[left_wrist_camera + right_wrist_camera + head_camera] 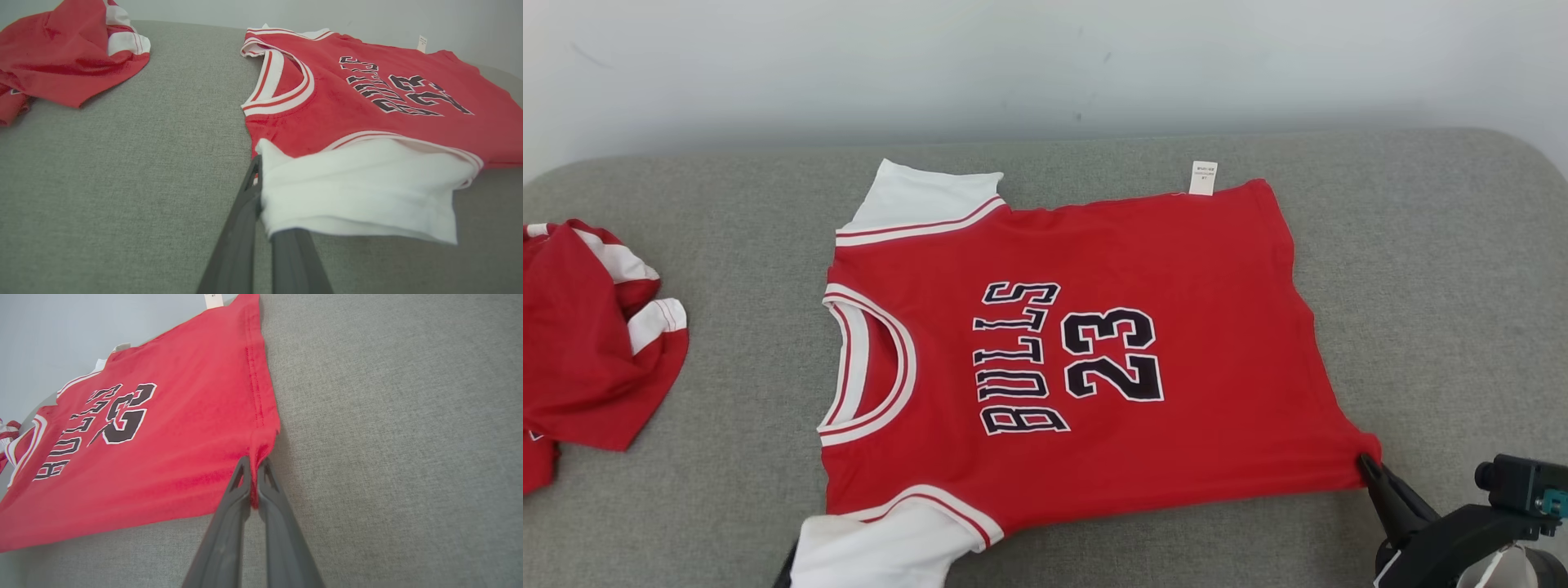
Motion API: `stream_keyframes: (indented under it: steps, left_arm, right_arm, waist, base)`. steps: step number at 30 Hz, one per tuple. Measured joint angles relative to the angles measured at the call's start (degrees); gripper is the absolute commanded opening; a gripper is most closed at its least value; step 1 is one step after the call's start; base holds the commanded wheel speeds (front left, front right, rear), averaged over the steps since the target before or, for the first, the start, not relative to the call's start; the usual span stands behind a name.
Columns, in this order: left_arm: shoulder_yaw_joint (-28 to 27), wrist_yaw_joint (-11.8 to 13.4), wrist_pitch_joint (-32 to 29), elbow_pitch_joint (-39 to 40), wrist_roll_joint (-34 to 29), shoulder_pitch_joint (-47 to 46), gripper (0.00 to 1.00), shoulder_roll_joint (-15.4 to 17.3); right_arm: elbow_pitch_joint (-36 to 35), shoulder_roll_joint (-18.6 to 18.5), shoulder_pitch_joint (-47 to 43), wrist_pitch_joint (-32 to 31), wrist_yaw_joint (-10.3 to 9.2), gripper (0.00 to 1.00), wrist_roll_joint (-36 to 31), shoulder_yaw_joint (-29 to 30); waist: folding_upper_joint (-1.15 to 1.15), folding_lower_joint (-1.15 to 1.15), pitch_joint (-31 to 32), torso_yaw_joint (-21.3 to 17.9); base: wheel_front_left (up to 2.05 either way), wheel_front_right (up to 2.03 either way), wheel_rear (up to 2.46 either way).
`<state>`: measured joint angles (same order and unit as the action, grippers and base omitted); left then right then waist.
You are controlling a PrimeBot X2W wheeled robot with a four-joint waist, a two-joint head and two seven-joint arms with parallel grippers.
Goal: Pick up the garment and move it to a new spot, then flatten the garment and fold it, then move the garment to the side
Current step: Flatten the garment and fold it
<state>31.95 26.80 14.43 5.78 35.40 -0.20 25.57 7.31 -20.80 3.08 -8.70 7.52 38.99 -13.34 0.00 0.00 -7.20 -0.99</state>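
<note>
We're seeing the garment point(1176, 269) as matt red cloth, its sleeve point(359, 188) white cloth, lettering point(1111, 355) looking flat printed. The bench point(1421, 286) is showing coarse grey woven fabric, matt. Fingers point(222, 539) of the right hand point(253, 463) are looking smooth dark plastic.

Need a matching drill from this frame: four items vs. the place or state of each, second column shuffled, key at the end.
Column A
1. left claw
2. right claw
3. white tag
4. crumpled red garment

Column B
a. sticks out from the far edge of the jersey
b. bunched at the left end of the grey surface
c. shut on the near white sleeve
d. shut on the near red hem corner

Pairs: 1-c, 2-d, 3-a, 4-b
</note>
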Motion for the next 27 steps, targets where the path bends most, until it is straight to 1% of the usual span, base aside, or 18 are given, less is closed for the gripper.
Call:
stream_keyframes:
  steps: [5, 7, 11, 16, 17, 18, 27]
  left_arm:
    - [-0.7, -1.1, -0.6, 0.4, -1.4, -4.4, 0.00, 2.0]
    - [-0.9, -2.1, -2.0, 0.4, -2.2, -8.3, 0.00, 3.1]
    - [-0.9, -4.4, -4.2, -1.0, -2.5, -13.7, 0.00, 4.1]
    - [-0.6, -8.1, -6.8, -5.2, -2.0, -19.5, 0.00, 4.9]
    - [-0.4, -8.7, -7.3, -6.4, -2.0, -20.4, 0.00, 5.1]
    - [-0.4, -8.7, -7.3, -6.4, -2.0, -20.4, 0.00, 5.1]
    - [1.1, -14.6, -10.0, -17.5, -1.1, -28.2, 0.00, 4.4]
  right_arm:
    - [-3.4, 2.4, 0.2, -3.5, 0.00, 0.00, -0.9, 2.5]
    - [-4.9, 3.3, 1.8, -5.0, 0.00, 0.00, -1.5, 3.1]
    - [-5.0, 4.3, 4.9, -7.0, 0.00, 0.00, -2.1, 3.3]
    - [-2.5, 5.1, 11.0, -9.4, 0.00, 0.00, -3.4, 2.5]
    - [-1.7, 5.4, 12.4, -9.5, 0.00, 0.00, -3.4, 2.4]
    - [-1.7, 5.4, 12.4, -9.5, 0.00, 0.00, -3.4, 2.4]
    - [9.1, 7.6, 23.0, -10.9, 0.00, 0.00, -2.7, 0.2]
  waist:
    - [0.00, 0.00, -0.6, -0.2]
    - [0.00, 0.00, -1.0, -0.6]
    - [0.00, 0.00, -1.8, -1.3]
    - [0.00, 0.01, -2.8, -2.8]
    - [0.00, 0.01, -3.0, -3.2]
    - [0.00, 0.01, -3.0, -3.2]
    - [0.01, 0.01, -5.1, -5.2]
  base:
    - [0.00, 0.00, 0.00]
    - [0.00, 0.00, 0.00]
    - [0.00, 0.00, 0.00]
    - [0.00, 0.00, 0.00]
    - [0.00, 0.00, 0.00]
    - [0.00, 0.00, 0.00]
    - [0.00, 0.00, 0.00]
